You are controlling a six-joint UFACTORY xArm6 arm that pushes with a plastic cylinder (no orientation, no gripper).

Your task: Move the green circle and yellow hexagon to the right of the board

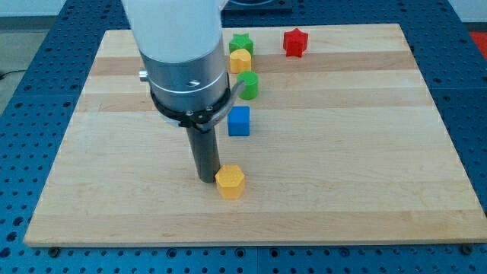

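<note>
A yellow hexagon (230, 181) lies on the wooden board (342, 152), below the board's middle. My tip (207, 178) stands just to the hexagon's left, touching or nearly touching it. A green circle (248, 85) lies higher up, near the view's top middle, right of the arm's body. The tip is well below and left of the green circle.
A blue cube (239, 121) sits between the green circle and the yellow hexagon. A second yellow block (240, 60) and a second green block (241, 43) sit above the green circle. A red star-like block (294, 43) is near the top edge.
</note>
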